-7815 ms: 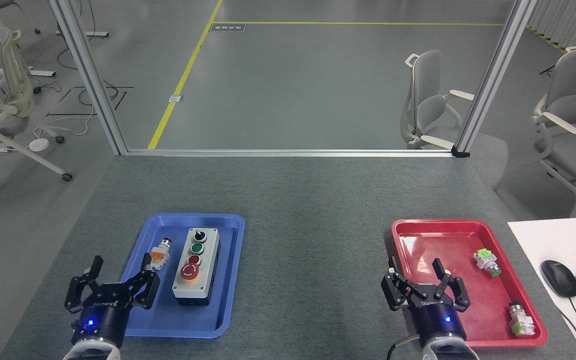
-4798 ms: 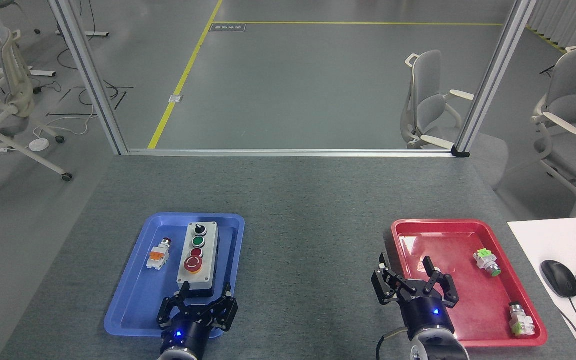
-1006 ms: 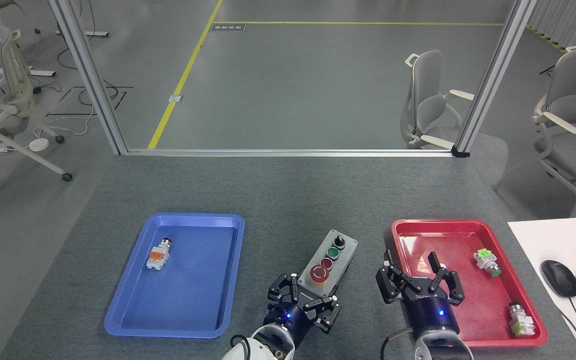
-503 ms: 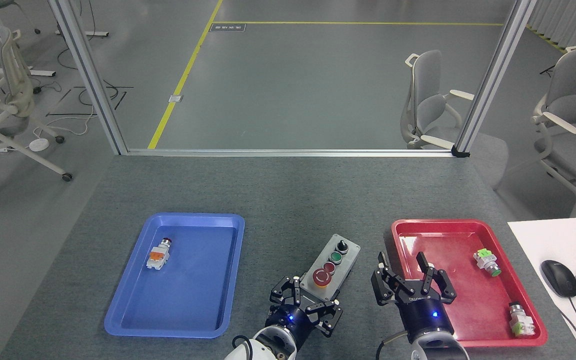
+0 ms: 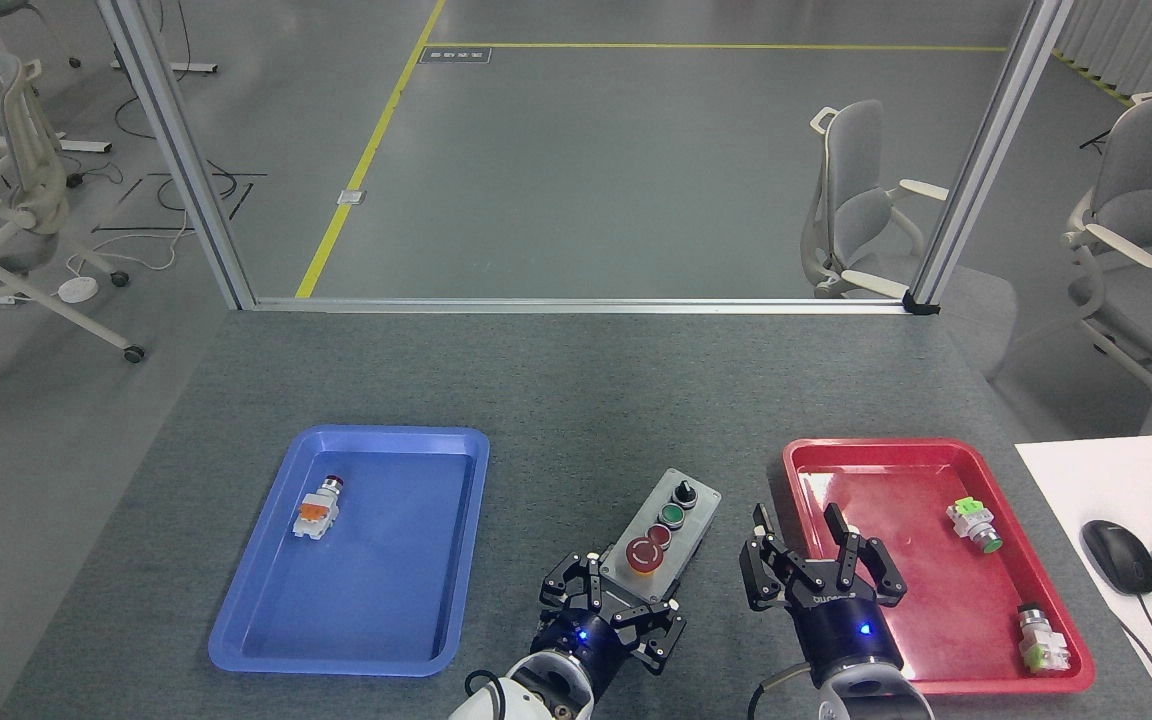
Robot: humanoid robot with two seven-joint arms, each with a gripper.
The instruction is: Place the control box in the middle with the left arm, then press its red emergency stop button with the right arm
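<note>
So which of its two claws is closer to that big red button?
The left gripper, gripping the control box's near end just below the red emergency stop button. The right gripper hangs open, off to the button's right.

The long grey-faced control box [image 5: 664, 530] lies on the dark speckled felt tabletop [image 5: 576, 400], between the blue plastic tray [image 5: 266, 610] on the left and the red plastic tray [image 5: 806, 455] on the right. The left gripper [image 5: 612, 600] is at its near end, the right gripper [image 5: 802, 535] just beside it.
</note>
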